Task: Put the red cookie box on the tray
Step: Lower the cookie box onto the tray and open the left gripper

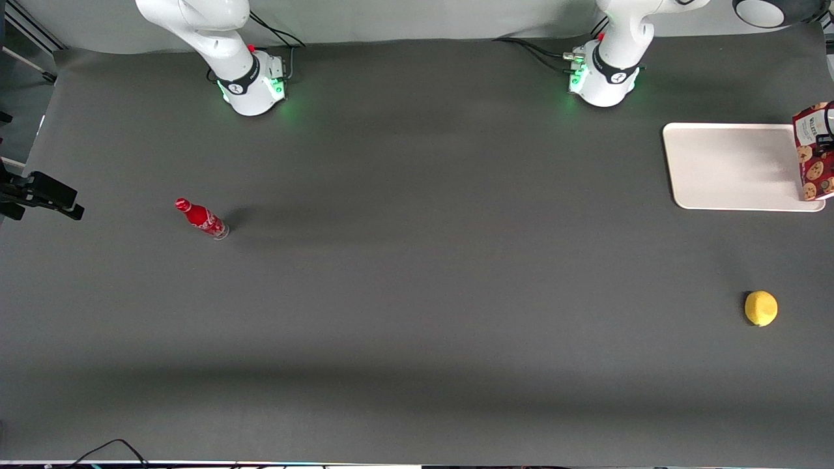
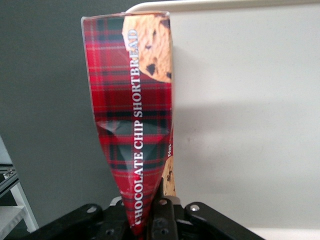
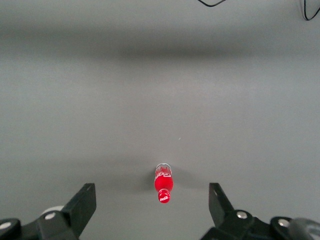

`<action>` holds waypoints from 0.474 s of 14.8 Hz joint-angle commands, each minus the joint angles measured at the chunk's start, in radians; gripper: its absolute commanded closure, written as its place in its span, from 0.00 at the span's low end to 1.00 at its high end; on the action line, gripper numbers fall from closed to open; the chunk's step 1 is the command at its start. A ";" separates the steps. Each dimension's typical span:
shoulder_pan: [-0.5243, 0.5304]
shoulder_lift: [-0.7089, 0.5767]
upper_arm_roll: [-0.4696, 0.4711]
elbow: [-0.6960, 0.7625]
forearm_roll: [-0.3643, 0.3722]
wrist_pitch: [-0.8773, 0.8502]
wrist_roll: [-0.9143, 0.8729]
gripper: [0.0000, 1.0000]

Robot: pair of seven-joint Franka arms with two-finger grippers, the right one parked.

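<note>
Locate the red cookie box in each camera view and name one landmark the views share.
Front view: the red cookie box is at the frame edge, over the tray rim at the working arm's end.
Left wrist view: the box is clamped in the end effector, hanging at the tray's edge.
Right wrist view: not in it.
Shared landmark: the tray.

Our gripper, clamping the red cookie box, hangs over the tray's edge. We see bare tray beneath. The lemon sits well apart.
</note>
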 commanded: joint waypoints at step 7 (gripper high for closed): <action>-0.009 -0.005 0.002 0.006 -0.022 -0.005 0.044 0.00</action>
